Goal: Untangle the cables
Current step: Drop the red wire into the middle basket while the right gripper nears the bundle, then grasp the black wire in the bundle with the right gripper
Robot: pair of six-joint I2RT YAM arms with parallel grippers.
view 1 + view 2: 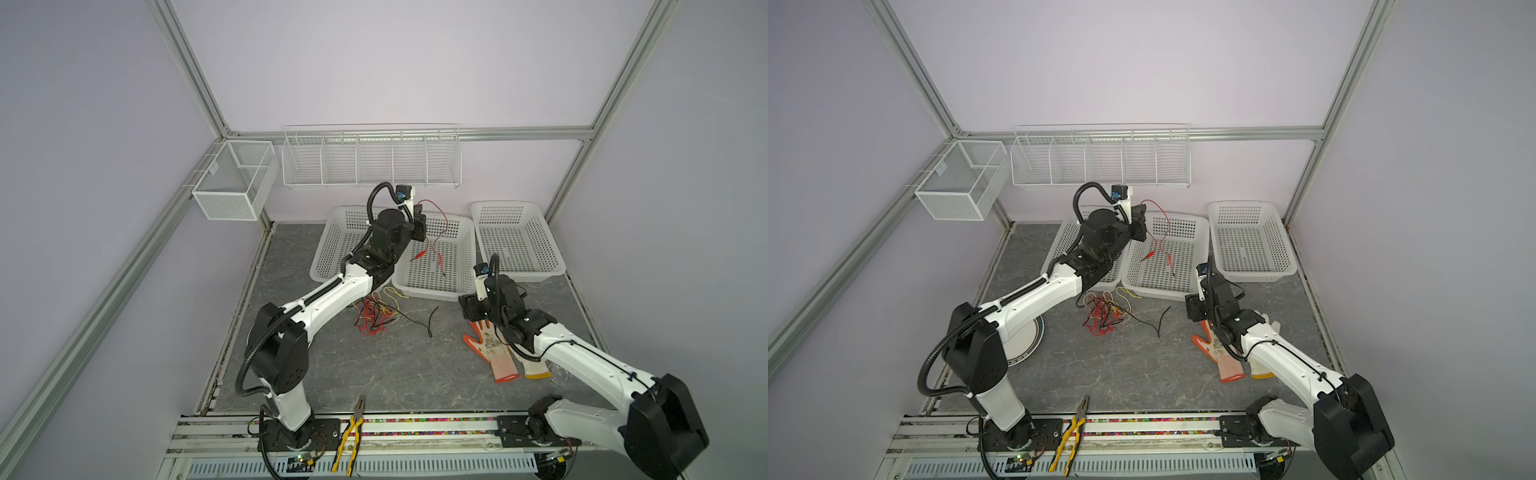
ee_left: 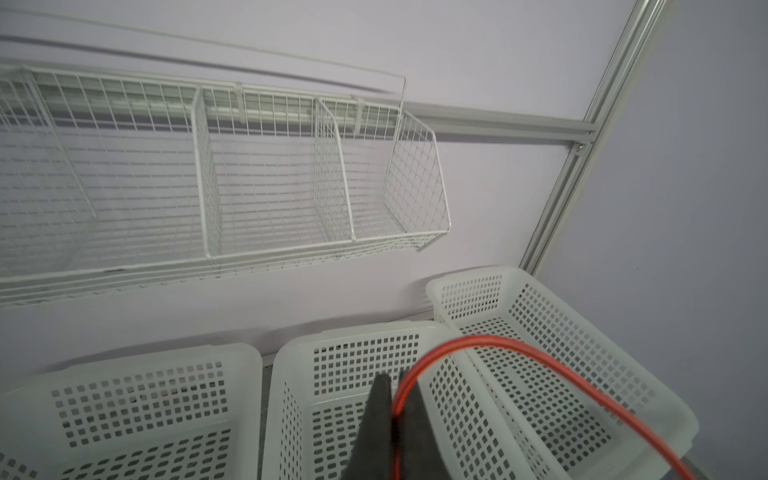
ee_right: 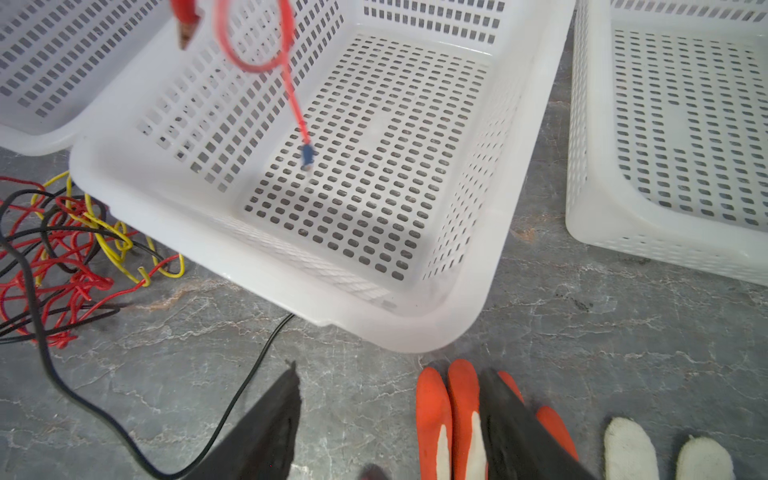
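Left claw (image 2: 395, 384), clamped on a red cable (image 2: 498, 345), holds it over the middle basket (image 1: 432, 294) at a top view's centre; right claw (image 3: 390, 370) gapes empty. Other cables (image 1: 376, 313) lie knotted on the worktop (image 1: 374, 374) just below-left. The dangling clip (image 3: 185, 29), seemingly swinging, may snag basket holes.

each arm is built from white link shells joined by black joint housings. on the left arm (image 1: 332, 295), a black corrugated conduit (image 1: 242, 368) is routed beside the shoulder housing, and small dark screw holes are set along the white forearm shell. a thin black cable (image 1: 602, 357) is tied along the white link of the right arm (image 1: 582, 365). a blue ring is carried on each wrist camera module (image 1: 402, 193). each base is bolted to a black mounting plate (image 1: 324, 428). the left gripper (image 2: 395, 376) and the right gripper (image 3: 388, 372) are fitted with dark, tapered fingers (image 3: 266, 432).
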